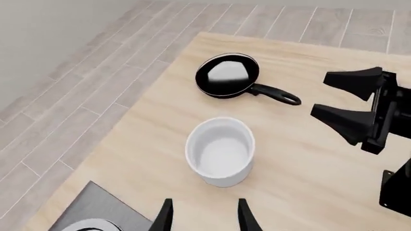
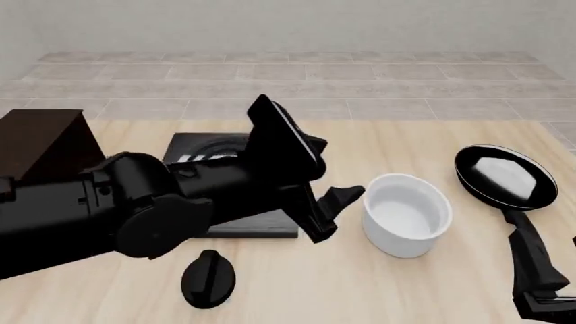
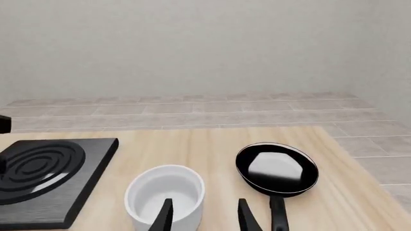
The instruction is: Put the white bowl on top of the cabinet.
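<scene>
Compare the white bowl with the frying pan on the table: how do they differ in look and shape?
The white bowl is glossy white; the frying pan is black with a pale reflection inside. The bowl is deep with tall straight walls, while the pan is shallow and flat. The pan has a long black handle; the bowl has none. Both are round, look about equally wide, sit upright on the wooden table, and neither is gripped.

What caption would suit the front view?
Left gripper open beside the white bowl, frying pan at right.
</scene>
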